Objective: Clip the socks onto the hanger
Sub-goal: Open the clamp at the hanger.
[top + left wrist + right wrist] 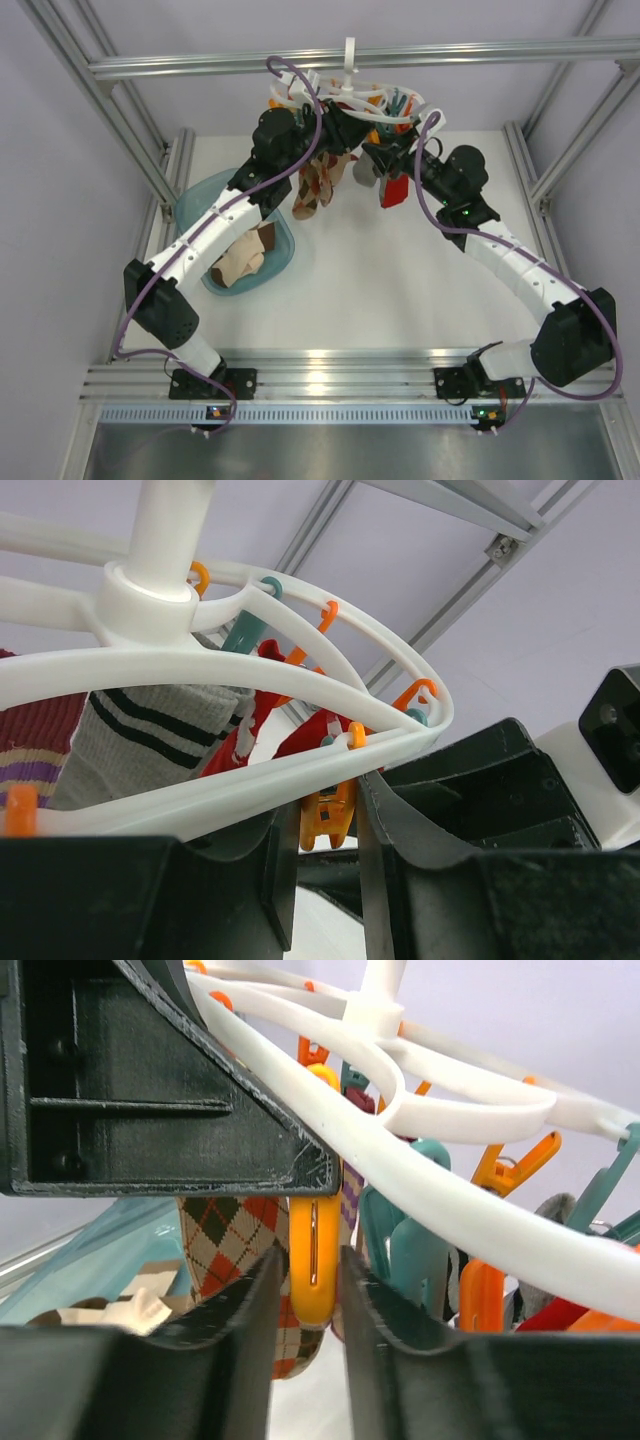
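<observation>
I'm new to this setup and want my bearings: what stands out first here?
A white ring hanger hung with orange and teal pegs dangles from the aluminium bar at top centre. The left end effector and right end effector both reach up to it, each straddling an orange peg. At left, a teal basin holds cream-and-tan socks.
</observation>
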### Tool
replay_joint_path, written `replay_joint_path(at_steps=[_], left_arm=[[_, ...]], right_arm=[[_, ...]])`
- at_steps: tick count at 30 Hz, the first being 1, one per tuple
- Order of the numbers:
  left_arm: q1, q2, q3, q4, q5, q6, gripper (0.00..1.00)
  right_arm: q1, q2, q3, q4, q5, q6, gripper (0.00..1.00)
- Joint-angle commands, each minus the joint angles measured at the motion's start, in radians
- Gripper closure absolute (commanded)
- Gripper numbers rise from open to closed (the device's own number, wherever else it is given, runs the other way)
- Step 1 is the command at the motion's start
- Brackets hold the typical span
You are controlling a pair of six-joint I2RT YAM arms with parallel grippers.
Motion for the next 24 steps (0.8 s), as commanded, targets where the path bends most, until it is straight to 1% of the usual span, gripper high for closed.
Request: replay_joint_path(at_steps=[1, 2, 3, 5, 6, 7, 9, 13, 17, 21, 24], left_arm=[[0.008, -0.004, -0.007, -0.024, -0.015, 0.012, 1.0], [0.008, -0.004, -0.006, -0.026, -0.014, 0.01, 1.0], [0.008, -0.002, -0.004, -0.026, -0.012, 0.006, 1.0], [0.008, -0.001, -0.003, -0.027, -0.006, -0.003, 1.0], [0.008, -0.001, -0.003, -0.029, -0.005, -0.014, 1.0], [0.008, 0.001, -0.004, -0.029, -0.003, -0.02, 1.0], [0.006, -0.001, -0.007, -0.031, -0.002, -0.033, 0.97], [0.006, 0.005, -0.007, -0.031, -0.015, -0.048, 0.76], [0.006, 0.015, 0.003, -0.034, -0.043, -0.068, 0.62], [0.006, 0.03, 0.028, -0.041, -0.094, -0.089, 0.59], [0.005, 0.041, 0.043, -0.041, -0.098, -0.114, 0.57]], right_arm=[[-0.001, -0.029, 0.051, 0.073, -0.012, -0.006, 0.74], [0.0, -0.029, 0.049, 0.073, -0.014, -0.013, 0.78], [0.002, -0.029, 0.047, 0.072, -0.017, -0.019, 0.86], [0.003, -0.031, 0.044, 0.07, -0.023, -0.033, 0.93], [0.003, -0.031, 0.043, 0.07, -0.021, -0.038, 1.0], [0.003, -0.031, 0.041, 0.07, -0.02, -0.038, 1.0], [0.005, -0.031, 0.041, 0.07, -0.02, -0.038, 1.0], [0.006, -0.029, 0.04, 0.073, -0.017, -0.035, 1.0], [0.008, -0.034, 0.035, 0.075, -0.009, -0.03, 1.0], [0.022, -0.042, 0.017, 0.081, 0.011, -0.029, 1.0], [0.028, -0.042, 0.011, 0.084, 0.023, -0.024, 1.0]])
